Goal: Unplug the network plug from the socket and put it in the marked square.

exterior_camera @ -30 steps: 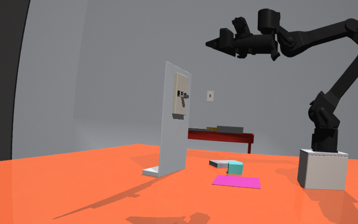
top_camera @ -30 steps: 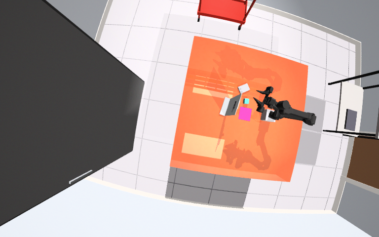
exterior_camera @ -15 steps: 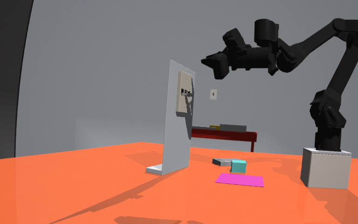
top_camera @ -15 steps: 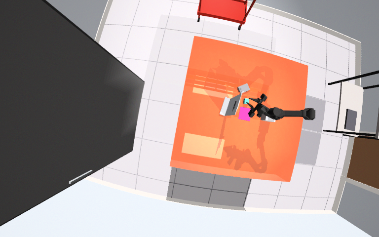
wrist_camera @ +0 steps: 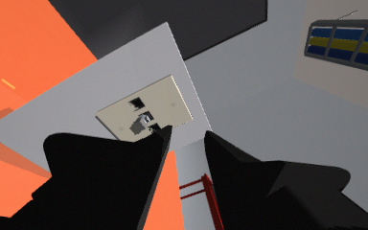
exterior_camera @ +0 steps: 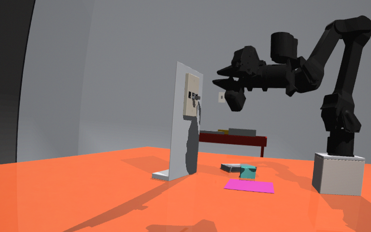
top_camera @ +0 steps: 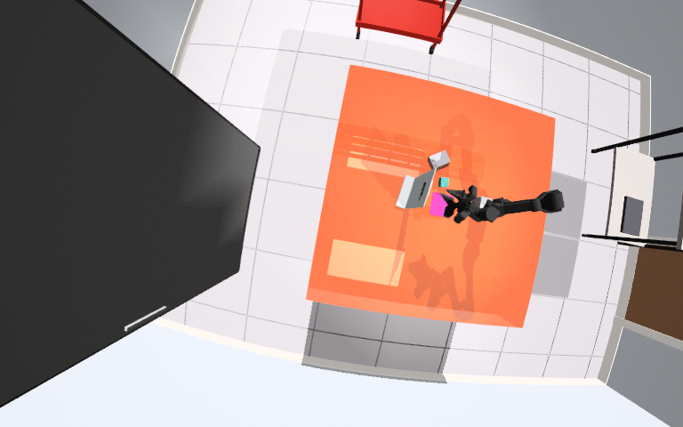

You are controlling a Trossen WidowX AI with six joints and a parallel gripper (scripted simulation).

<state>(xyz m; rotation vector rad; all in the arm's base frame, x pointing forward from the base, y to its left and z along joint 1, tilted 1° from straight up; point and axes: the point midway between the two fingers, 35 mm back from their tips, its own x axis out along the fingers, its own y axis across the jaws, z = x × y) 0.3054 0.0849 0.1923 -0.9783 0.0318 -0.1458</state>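
Observation:
The network plug (exterior_camera: pixel 196 97) (wrist_camera: pixel 145 120) sits in a socket of the beige face plate (exterior_camera: pixel 190 108) (wrist_camera: pixel 168 96) on the upright grey panel (exterior_camera: pixel 178 142) (wrist_camera: pixel 62 105) (top_camera: pixel 428 187). Its thin tab is too small to make out. My gripper (top_camera: pixel 445 193) (exterior_camera: pixel 215 77) (wrist_camera: pixel 188 132) is partly open with nothing between its fingers. It hangs in front of the panel, its tips apart from it and higher than the plug in the exterior view. In the wrist view the plug lies left of the finger gap. The magenta square (top_camera: pixel 437 206) (exterior_camera: pixel 246 186) lies flat on the table.
A teal cube (top_camera: pixel 443 181) (exterior_camera: pixel 248 175) stands beside the square. A low grey block (top_camera: pixel 438 159) (exterior_camera: pixel 228 167) lies behind the cube in the exterior view. My arm's pale base block (exterior_camera: pixel 339 176) is at the right. A red cart (top_camera: pixel 403 20) stands beyond the table.

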